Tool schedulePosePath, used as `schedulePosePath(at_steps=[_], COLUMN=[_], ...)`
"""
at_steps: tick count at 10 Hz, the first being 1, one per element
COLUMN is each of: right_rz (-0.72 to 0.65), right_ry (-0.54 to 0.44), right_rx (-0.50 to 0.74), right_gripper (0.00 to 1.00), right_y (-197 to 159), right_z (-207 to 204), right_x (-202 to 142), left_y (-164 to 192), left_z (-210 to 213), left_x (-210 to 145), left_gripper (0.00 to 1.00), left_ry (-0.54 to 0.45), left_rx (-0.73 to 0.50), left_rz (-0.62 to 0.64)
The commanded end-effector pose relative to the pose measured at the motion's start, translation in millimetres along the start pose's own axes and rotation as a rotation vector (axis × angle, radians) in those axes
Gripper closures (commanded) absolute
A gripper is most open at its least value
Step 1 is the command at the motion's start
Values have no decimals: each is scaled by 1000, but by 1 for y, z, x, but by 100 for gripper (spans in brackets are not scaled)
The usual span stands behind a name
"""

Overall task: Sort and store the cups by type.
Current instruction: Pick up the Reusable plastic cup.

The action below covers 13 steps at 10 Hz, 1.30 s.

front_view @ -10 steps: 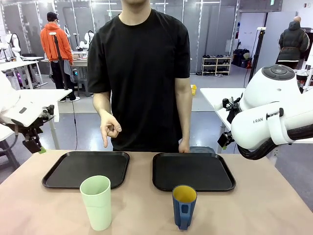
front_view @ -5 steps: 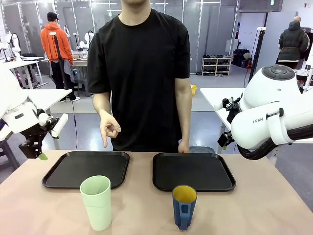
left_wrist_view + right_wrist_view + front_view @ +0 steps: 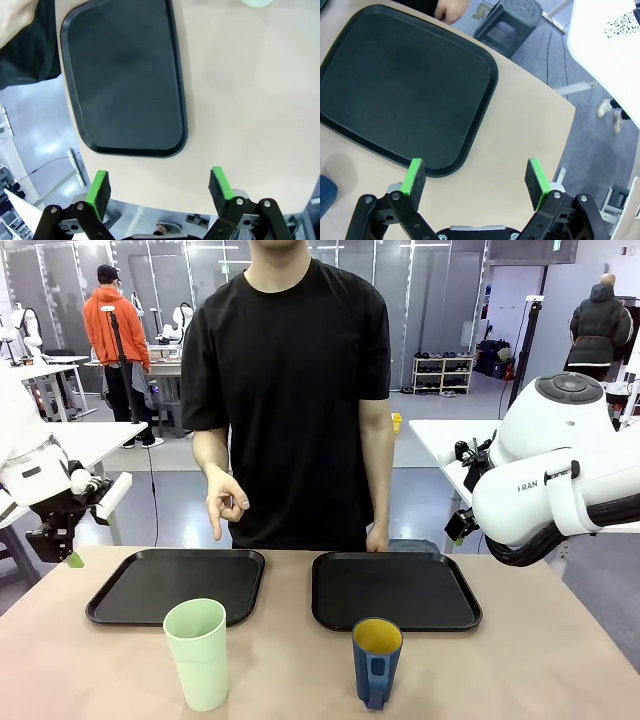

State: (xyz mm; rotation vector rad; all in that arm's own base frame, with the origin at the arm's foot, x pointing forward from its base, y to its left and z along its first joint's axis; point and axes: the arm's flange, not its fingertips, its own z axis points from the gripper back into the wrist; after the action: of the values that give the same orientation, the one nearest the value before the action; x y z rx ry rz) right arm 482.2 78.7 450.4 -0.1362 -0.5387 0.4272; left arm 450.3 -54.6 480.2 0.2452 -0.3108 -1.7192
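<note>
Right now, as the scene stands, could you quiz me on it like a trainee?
1. True or false: the mint-green tumbler stands on the table, not on the left tray.
2. The blue mug has an inside that is: A red, B yellow, C white?
3. Fill in: the left gripper and right gripper both have their jaws ____.
Key: 1 true; 2 B; 3 open.

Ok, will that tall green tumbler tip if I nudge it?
Probably: the green tumbler stands tall on a base narrower than its rim, so a high push likely topples it. It looks like empty plastic, so probably light. Its smooth handleless sides may slip.
</note>
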Motion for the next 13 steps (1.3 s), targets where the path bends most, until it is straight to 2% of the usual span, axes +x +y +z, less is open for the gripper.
schedulePosePath(at_steps=[1,2,3,4,5,7,9,11,13], right_rz=[3,3,3,3,3,3,3,3,3], right_ry=[0,0,0,0,0,0,0,0,0], right_rx=[0,0,0,0,0,0,0,0,0], right_gripper=[0,0,0,0,0,0,0,0,0], right_y=[0,0,0,0,0,0,0,0,0], right_z=[0,0,0,0,0,0,0,0,0], right_x=[0,0,0,0,0,0,0,0,0], left_y=[-1,0,-16,-31,-50,-89,-123,-149,-160], left_z=[-1,0,-4,1,5,0,-6,-12,-24], left_x=[0,0,-10,-23,-35,-52,-69,-93,-111], left_gripper=[0,0,0,0,0,0,0,0,0], left_ry=[-24,0,-47,-75,-69,-59,-114,-182,-267], left_rx=[0,0,-70,-36,-35,-113,-144,-155,-157], left_rz=[-17,0,-52,-4,-6,-64,-98,-42,-3])
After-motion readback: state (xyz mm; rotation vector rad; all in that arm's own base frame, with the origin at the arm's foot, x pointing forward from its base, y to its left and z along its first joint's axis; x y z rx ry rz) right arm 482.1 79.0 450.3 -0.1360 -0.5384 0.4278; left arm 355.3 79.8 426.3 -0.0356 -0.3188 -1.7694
